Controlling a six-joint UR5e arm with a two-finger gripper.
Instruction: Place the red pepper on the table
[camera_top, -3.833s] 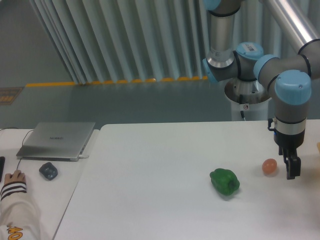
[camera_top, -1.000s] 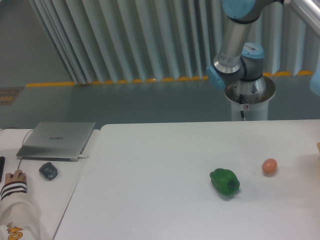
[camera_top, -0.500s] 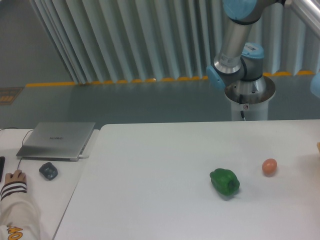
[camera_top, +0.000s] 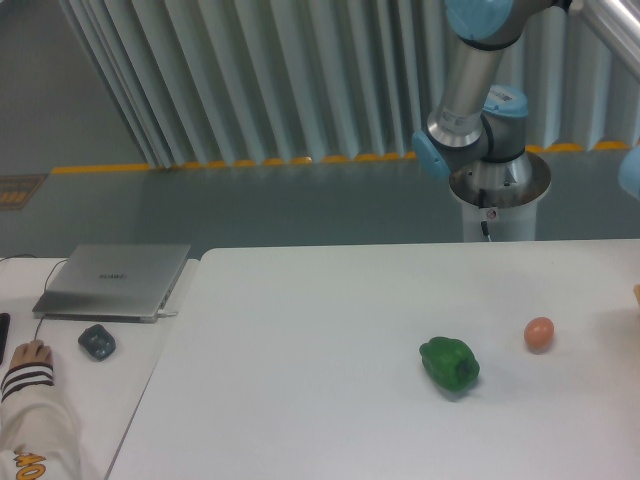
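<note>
The red pepper is out of view. The white table (camera_top: 300, 350) fills the lower middle and right of the camera view. My gripper is out of view past the right edge; only the arm's upper links (camera_top: 470, 90) and a blue joint at the right edge (camera_top: 632, 170) show. A green bell pepper (camera_top: 449, 365) lies on the table right of centre. A small orange-brown egg-shaped ball (camera_top: 539, 333) lies to its right.
An adjoining white desk at the left holds a closed laptop (camera_top: 115, 280), a dark mouse (camera_top: 97, 342) and a person's hand and sleeve (camera_top: 30, 390). The robot's base pedestal (camera_top: 498, 195) stands behind the table. A tan object peeks in at the right edge (camera_top: 636, 295).
Since 3.8 s ago the gripper and forearm, which hung beside the orange-brown ball, have left the view to the right. Over the last second nothing has visibly moved.
</note>
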